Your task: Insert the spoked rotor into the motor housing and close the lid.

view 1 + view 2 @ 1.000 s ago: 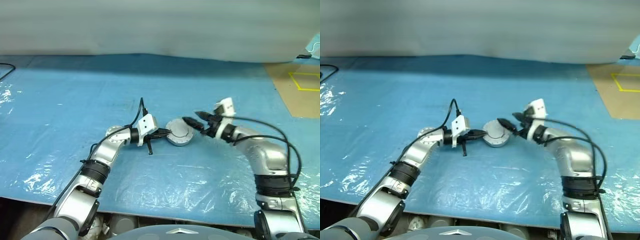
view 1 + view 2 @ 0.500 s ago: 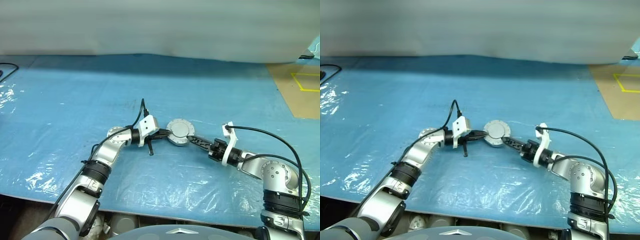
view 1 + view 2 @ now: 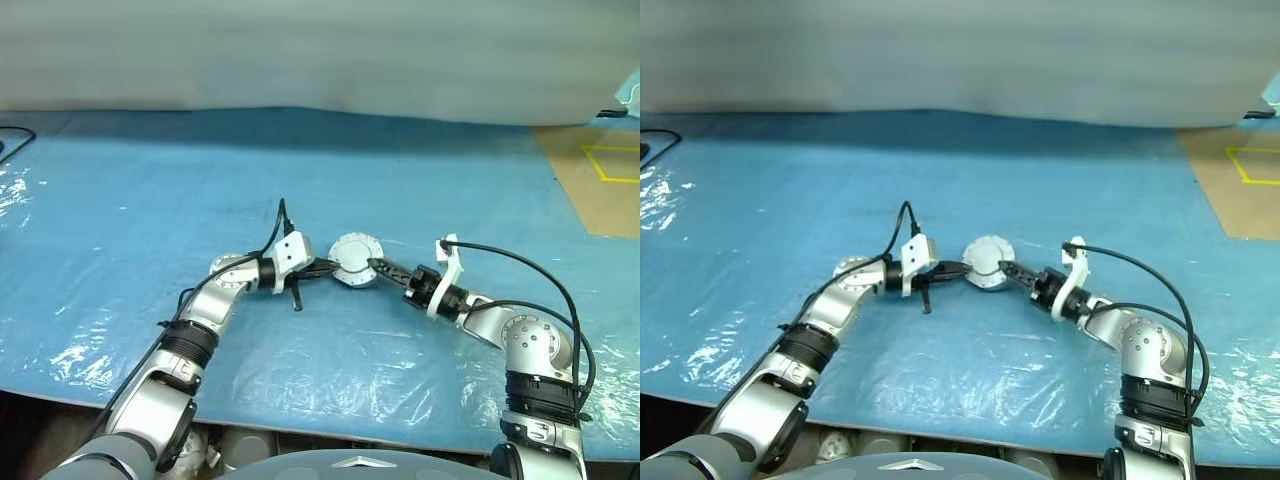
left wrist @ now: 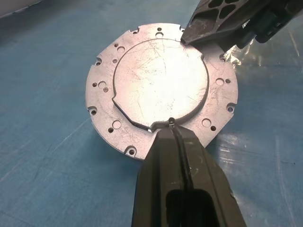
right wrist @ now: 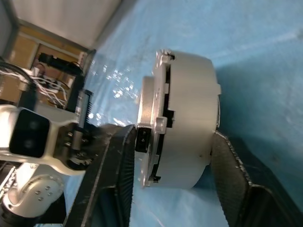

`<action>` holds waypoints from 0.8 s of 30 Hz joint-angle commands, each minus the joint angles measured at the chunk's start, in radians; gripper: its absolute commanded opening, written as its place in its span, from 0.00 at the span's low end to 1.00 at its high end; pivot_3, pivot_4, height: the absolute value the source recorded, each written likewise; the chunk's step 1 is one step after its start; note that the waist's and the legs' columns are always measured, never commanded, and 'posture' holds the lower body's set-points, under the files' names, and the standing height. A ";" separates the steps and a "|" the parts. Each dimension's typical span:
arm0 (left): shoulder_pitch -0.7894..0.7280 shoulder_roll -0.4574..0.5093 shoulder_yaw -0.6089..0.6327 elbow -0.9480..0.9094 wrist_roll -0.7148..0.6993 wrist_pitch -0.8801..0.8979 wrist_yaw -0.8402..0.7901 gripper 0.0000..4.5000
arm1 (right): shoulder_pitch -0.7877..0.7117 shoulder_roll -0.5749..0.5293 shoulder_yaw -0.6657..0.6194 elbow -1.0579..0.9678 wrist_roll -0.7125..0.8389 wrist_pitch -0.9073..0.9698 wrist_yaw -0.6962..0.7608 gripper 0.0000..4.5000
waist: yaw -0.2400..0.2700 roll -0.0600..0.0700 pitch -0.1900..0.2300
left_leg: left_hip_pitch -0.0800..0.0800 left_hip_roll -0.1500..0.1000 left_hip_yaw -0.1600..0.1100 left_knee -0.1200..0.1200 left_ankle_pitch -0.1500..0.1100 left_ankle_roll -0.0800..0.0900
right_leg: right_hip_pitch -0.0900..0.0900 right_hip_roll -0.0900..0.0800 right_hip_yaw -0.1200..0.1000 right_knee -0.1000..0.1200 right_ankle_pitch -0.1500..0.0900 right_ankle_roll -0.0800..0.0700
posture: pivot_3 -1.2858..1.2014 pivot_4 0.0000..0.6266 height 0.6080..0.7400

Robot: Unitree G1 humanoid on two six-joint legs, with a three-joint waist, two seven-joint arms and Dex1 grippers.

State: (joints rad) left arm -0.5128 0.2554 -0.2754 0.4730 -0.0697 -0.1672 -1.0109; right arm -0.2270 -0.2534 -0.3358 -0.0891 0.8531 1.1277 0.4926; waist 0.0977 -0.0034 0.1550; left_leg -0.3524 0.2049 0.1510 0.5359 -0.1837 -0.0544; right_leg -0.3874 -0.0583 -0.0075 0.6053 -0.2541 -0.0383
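The motor housing is a short silver cylinder on the blue sheet between my two arms. Its lid, a round silver plate with small holes around the rim, lies down over the housing, with a thin dark slit left at the seam. My left gripper is shut, its tip pressed on the lid's face. My right gripper straddles the housing, one finger on the lid's edge and the other finger against the base. The spoked rotor is hidden.
The blue plastic-covered table stretches wide on all sides of the housing. At the far right lies a brown board with yellow tape. A black cable sits at the far left edge. A grey wall runs along the back.
My right gripper came down from beside the housing, rolled over, and narrowed its fingers around the housing and lid. My left gripper stayed on the lid.
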 commanded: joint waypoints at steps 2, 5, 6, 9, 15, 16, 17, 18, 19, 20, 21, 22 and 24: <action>0.003 -0.007 -0.024 0.015 0.022 0.005 -0.004 0.00 | 0.006 0.004 0.003 -0.016 0.025 -0.006 -0.016 0.40 | 0.000 0.000 0.000 | 0.000 0.000 0.000 0.000 0.000 0.000 | 0.000 0.000 0.000 0.000 0.000 0.000 | 0.52 0.24 1.00; 0.000 -0.010 -0.025 0.021 0.024 0.004 -0.003 0.00 | 0.004 0.007 0.006 -0.029 0.036 -0.009 -0.023 0.40 | 0.000 0.000 0.000 | 0.000 0.000 0.000 0.000 0.000 0.000 | 0.000 0.000 0.000 0.000 0.000 0.000 | 0.52 0.24 1.00; -0.002 -0.011 -0.025 0.024 0.024 0.003 -0.003 0.00 | 0.002 0.011 0.010 -0.030 0.036 -0.010 -0.029 0.40 | 0.000 0.000 0.000 | 0.000 0.000 0.000 0.000 0.000 0.000 | 0.000 0.000 0.000 0.000 0.000 0.000 | 0.52 0.24 1.00; -0.008 -0.015 -0.024 0.035 0.026 -0.002 -0.002 0.00 | 0.004 0.023 0.018 -0.036 0.039 -0.014 -0.039 0.40 | 0.000 0.000 0.000 | 0.000 0.000 0.000 0.000 0.000 0.000 | 0.000 0.000 0.000 0.000 0.000 0.000 | 0.52 0.24 1.00; -0.018 -0.019 -0.022 0.055 0.029 -0.015 -0.002 0.00 | -0.008 0.054 -0.010 -0.022 0.074 -0.018 -0.068 0.40 | -0.001 0.000 0.000 | 0.000 0.000 0.000 0.000 0.000 0.000 | -0.001 0.000 0.000 0.000 0.000 0.000 | 0.52 0.24 1.00; -0.017 -0.019 -0.022 0.056 0.030 -0.017 -0.002 0.00 | -0.010 0.057 -0.013 -0.020 0.078 -0.017 -0.073 0.40 | -0.001 0.000 0.000 | 0.000 0.000 0.000 0.000 0.000 0.000 | -0.001 0.000 0.000 0.000 0.000 0.000 | 0.52 0.24 1.00; -0.019 -0.020 -0.022 0.056 0.030 -0.017 -0.002 0.00 | -0.012 0.062 -0.013 -0.018 0.080 -0.018 -0.079 0.40 | -0.001 0.000 0.000 | -0.001 0.000 0.000 0.000 0.000 0.000 | -0.001 0.000 0.000 0.000 0.000 0.000 | 0.52 0.24 1.00; -0.020 -0.021 -0.021 0.055 0.030 -0.015 -0.003 0.00 | -0.014 0.067 -0.011 -0.016 0.079 -0.019 -0.083 0.40 | -0.001 0.000 0.000 | -0.001 0.000 0.000 0.000 0.000 0.000 | -0.002 0.000 0.000 0.000 0.001 0.001 | 0.52 0.24 1.00; -0.021 -0.021 -0.020 0.052 0.030 -0.013 -0.002 0.00 | -0.013 0.072 -0.005 -0.017 0.077 -0.021 -0.088 0.40 | -0.001 0.000 0.000 | -0.002 0.000 0.000 0.000 0.000 0.000 | -0.002 0.000 0.000 0.000 0.001 0.002 | 0.52 0.24 1.00; -0.023 -0.022 -0.019 0.049 0.030 -0.010 -0.003 0.00 | -0.014 0.078 0.002 -0.015 0.070 -0.024 -0.095 0.40 | -0.002 0.000 0.000 | -0.002 0.000 0.000 0.000 0.000 0.000 | -0.002 0.000 0.000 0.000 0.002 0.004 | 0.52 0.24 1.00; -0.025 -0.022 -0.018 0.047 0.029 -0.009 -0.003 0.00 | -0.015 0.083 0.006 -0.010 0.064 -0.027 -0.101 0.40 | -0.002 0.000 0.000 | -0.002 0.000 0.000 0.000 0.000 0.000 | -0.002 0.000 0.000 0.000 0.002 0.004 | 0.52 0.24 1.00; -0.027 -0.022 -0.018 0.045 0.029 -0.007 -0.002 0.00 | -0.016 0.085 0.010 -0.008 0.060 -0.029 -0.106 0.40 | -0.002 0.000 0.000 | -0.002 0.000 0.000 0.000 0.000 0.000 | -0.002 0.000 0.000 0.000 0.002 0.004 | 0.52 0.24 1.00; -0.030 -0.022 -0.016 0.047 0.029 -0.007 -0.002 0.00 | -0.015 0.083 0.019 -0.006 0.052 -0.033 -0.107 0.37 | -0.002 0.000 0.000 | -0.002 0.000 0.000 0.000 0.000 0.000 | -0.002 0.000 0.000 0.000 0.002 0.004 | 0.52 0.24 1.00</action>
State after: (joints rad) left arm -0.5391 0.2419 -0.2683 0.5136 -0.0619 -0.1869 -1.0112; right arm -0.2275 -0.1832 -0.3537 -0.0885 0.8907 1.0900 0.3835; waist 0.0955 -0.0034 0.1551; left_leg -0.3545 0.2048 0.1510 0.5355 -0.1837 -0.0545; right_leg -0.3898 -0.0580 -0.0077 0.6054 -0.2520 -0.0348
